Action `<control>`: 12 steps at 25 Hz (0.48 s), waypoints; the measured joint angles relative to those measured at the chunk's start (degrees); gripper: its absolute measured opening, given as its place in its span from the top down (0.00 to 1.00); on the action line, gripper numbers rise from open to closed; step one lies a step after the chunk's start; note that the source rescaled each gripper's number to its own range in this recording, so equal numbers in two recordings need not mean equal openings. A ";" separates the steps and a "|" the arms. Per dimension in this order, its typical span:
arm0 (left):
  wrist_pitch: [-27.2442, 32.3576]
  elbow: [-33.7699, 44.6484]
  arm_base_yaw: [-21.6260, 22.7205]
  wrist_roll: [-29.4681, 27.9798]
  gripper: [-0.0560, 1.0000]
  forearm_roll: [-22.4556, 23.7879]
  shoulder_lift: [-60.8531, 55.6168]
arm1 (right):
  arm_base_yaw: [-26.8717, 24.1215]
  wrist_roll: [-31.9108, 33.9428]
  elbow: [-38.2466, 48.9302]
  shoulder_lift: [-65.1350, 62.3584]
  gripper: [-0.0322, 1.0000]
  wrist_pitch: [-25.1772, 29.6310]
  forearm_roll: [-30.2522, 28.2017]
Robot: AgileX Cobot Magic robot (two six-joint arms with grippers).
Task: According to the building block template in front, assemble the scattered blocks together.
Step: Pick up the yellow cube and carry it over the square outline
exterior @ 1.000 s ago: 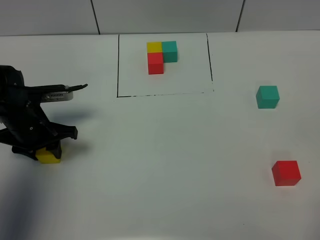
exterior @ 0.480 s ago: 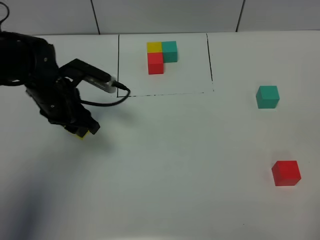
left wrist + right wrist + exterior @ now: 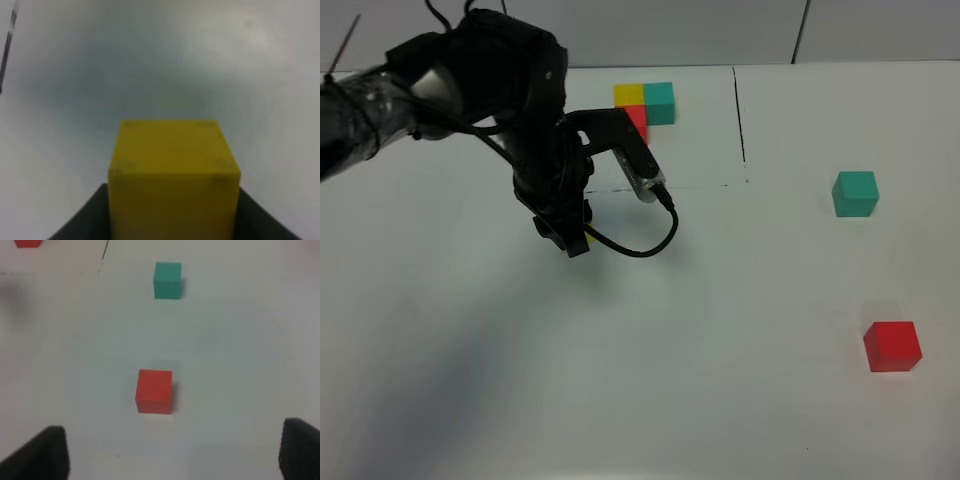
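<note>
- Left jaws are clamping a matte yellow cube point(image 3: 172, 175), mostly hiding it overhead.
- Right jaws are gaping, empty.
- Black arm point(image 3: 520, 110) is partly covering the template's red cube point(image 3: 640, 117).

Where stuff sits on the table point(image 3: 740, 430)
The template point(image 3: 645, 108) is at the back, inside the drawn rectangle point(image 3: 739, 120). The left gripper point(image 3: 574, 240) hangs just in front of that rectangle's front edge, toward its left end, with the held cube point(image 3: 172, 175) between its jaws. Way off right: the far cube point(image 3: 855, 193), then the near cube point(image 3: 892, 346) in front of it.
</note>
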 joint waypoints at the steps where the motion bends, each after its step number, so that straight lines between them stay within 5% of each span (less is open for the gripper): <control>1: 1.50 -2.50 -0.40 0.56 0.94 0.00 1.80 | 0.00 0.00 0.00 0.00 0.27 0.00 0.00; 12: 9.04 -21.00 -3.90 12.47 0.94 0.17 15.94 | 0.00 0.00 0.00 0.00 0.27 0.00 0.00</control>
